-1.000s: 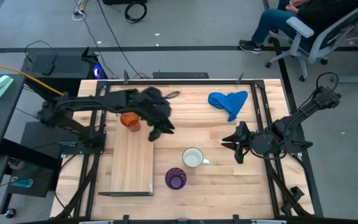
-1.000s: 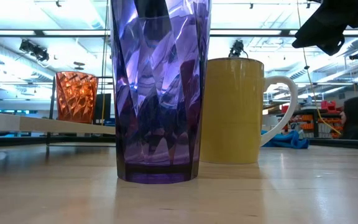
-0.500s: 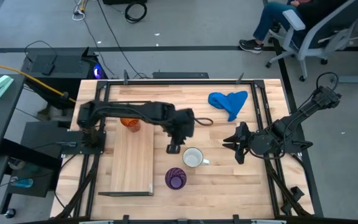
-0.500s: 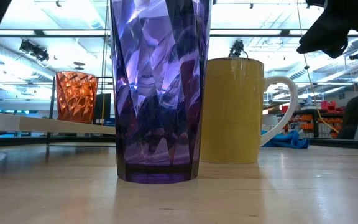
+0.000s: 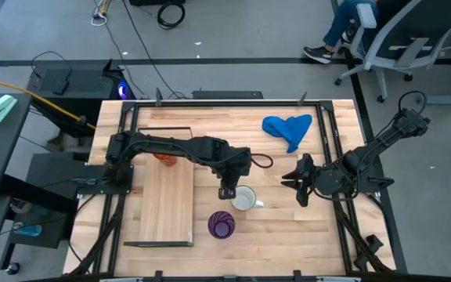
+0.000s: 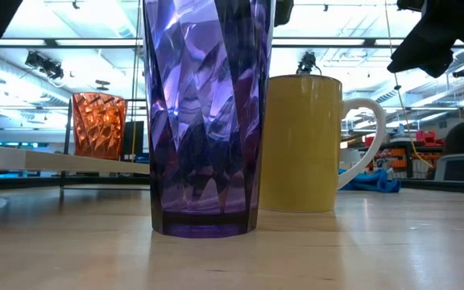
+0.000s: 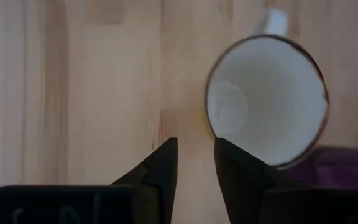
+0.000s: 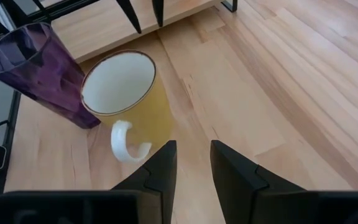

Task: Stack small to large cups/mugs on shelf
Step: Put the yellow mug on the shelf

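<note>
We see bright, even overhead light; ceiling lamps glare behind the purple cup (image 6: 208, 113) in the low view, and the left wrist view is softly blurred.

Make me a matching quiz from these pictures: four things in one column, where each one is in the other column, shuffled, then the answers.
Things:
1. orange cup
2. purple cup
3. blue cloth
4. left gripper

Places:
A. bare tabletop, nearest the low camera
B. just beside the mug, above the tabletop
C. on the shelf
D. far part of the table, toward the right arm's side

Pairs: 1-C, 2-A, 3-D, 4-B
</note>
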Controlling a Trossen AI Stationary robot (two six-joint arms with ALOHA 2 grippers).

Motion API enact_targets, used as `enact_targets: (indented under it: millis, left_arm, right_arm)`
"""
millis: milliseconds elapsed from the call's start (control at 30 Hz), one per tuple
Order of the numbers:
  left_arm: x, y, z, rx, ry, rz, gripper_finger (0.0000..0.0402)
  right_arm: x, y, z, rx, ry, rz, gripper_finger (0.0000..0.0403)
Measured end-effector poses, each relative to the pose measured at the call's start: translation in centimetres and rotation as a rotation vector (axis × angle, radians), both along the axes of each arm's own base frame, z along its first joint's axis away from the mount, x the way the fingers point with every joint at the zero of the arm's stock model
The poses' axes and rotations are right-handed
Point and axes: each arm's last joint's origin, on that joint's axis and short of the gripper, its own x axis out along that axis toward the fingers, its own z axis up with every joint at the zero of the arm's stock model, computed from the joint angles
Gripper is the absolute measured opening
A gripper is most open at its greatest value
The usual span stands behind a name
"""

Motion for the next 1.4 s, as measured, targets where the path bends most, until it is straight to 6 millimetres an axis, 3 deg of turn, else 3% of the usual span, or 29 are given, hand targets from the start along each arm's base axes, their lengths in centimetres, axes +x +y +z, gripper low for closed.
enact_targets:
  millis: [800,1067,1400]
  left_arm:
    - [-0.5,-2.6,-0.1,-0.227,0.068,0.538,0.0116]
    - [0.3,-3.3,-2.2,-0.27,0.126,0.648,0.0116]
    - [0.8,-3.3,-2.7,-0.314,0.118,0.753,0.0112]
  right_arm:
    - [-0.5,-0.1,-0.5,0.053,0.082,0.005,0.0105]
    - [-0.6,-0.2,-0.7,0.021,0.113,0.023,0.0105]
    - [-0.6,-0.2,-0.7,-0.024,0.12,0.062,0.0105]
